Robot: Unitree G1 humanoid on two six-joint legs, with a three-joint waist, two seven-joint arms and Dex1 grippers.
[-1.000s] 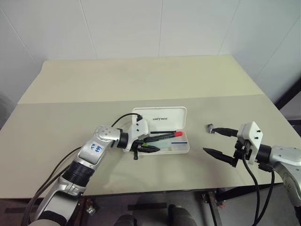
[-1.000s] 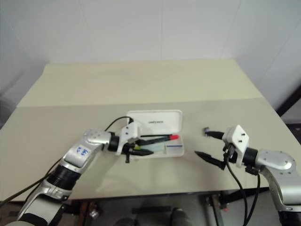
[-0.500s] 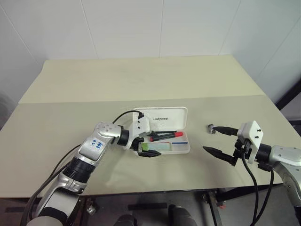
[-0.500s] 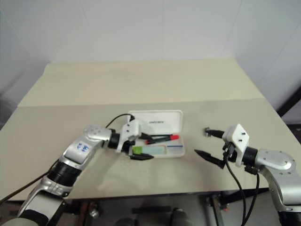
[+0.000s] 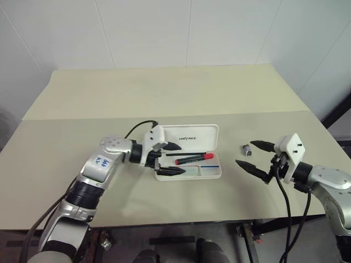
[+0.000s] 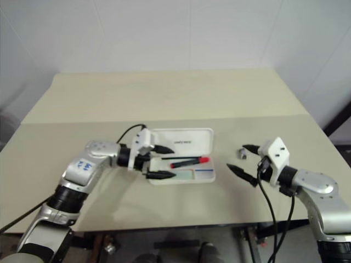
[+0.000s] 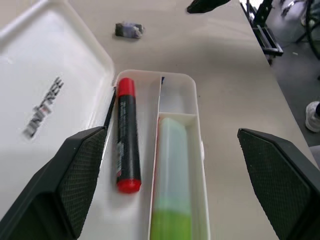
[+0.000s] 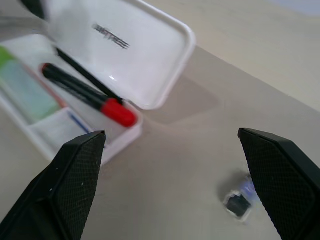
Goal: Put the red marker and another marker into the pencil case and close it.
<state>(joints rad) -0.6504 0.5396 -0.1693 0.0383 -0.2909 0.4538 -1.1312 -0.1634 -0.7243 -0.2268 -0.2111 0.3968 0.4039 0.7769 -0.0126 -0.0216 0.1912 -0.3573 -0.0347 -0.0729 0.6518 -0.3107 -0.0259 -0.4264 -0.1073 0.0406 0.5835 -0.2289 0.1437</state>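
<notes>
A pale beige surface carries the open white pencil case near its middle, lid lying flat on the far side. A small grey piece lies to its right.

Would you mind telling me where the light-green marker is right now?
In the left wrist view, the light-green marker lies inside the open pencil case, in the long front compartment, beside the red marker.
</notes>
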